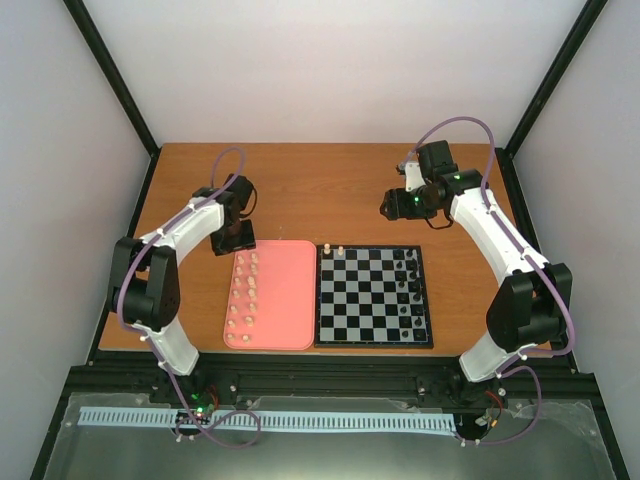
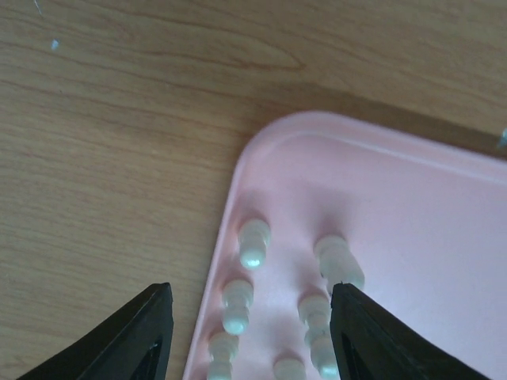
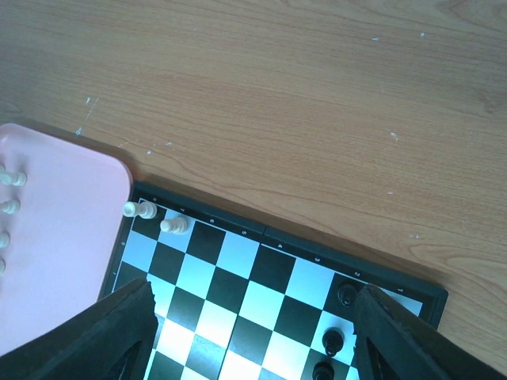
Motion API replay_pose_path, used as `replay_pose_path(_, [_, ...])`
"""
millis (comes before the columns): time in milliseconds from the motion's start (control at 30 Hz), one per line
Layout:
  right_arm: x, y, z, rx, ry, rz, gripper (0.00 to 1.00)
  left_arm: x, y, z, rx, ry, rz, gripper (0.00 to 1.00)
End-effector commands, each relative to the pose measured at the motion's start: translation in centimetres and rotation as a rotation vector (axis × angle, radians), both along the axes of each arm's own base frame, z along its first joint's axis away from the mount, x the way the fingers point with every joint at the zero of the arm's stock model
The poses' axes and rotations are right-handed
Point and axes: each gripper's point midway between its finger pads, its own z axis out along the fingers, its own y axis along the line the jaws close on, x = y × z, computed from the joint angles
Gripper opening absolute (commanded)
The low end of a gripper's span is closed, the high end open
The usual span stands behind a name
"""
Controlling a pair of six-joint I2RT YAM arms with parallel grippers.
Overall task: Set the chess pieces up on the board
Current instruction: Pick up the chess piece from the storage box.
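Observation:
The chequered board [image 1: 372,296] lies right of centre. Two cream-white chess pieces [image 1: 334,248] stand on its far left corner squares; they also show in the right wrist view [image 3: 158,218]. Several more cream pieces [image 1: 243,294] stand in two rows on the left side of the pink tray [image 1: 285,300]. My left gripper [image 1: 236,240] hangs open over the tray's far left corner; in its wrist view its gap [image 2: 249,332] spans several cream pieces [image 2: 253,241], holding none. My right gripper [image 1: 392,206] is open and empty above the table beyond the board's far edge [image 3: 261,229].
Tiny black pieces [image 1: 408,285] stand along the board's right columns; some show in the right wrist view [image 3: 334,342]. Bare wooden table [image 1: 320,185] lies beyond tray and board. Black frame posts stand at both back corners.

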Motion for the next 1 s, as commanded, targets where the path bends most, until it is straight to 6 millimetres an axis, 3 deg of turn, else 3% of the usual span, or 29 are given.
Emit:
replay_pose_path(0, [0.0, -0.4, -0.2, -0.006, -0.003, -0.006, 0.68, 2.1, 0.5, -0.3, -0.040, -0.051, 0.050, 0.56])
replay_pose_path(300, [0.3, -0.6, -0.6, -0.024, 0.003, -0.012, 0.69, 2.6, 0.2, -2.1, -0.075, -0.014, 0.058, 0.40])
replay_pose_path(500, [0.5, -0.5, -0.8, -0.024, 0.012, -0.010, 0.68, 2.3, 0.2, -3.0, -0.075, 0.013, 0.060, 0.35])
replay_pose_path(967, [0.6, -0.5, -1.1, -0.025, 0.018, -0.011, 0.69, 1.6, 0.5, -4.5, -0.071, 0.054, 0.072, 0.31])
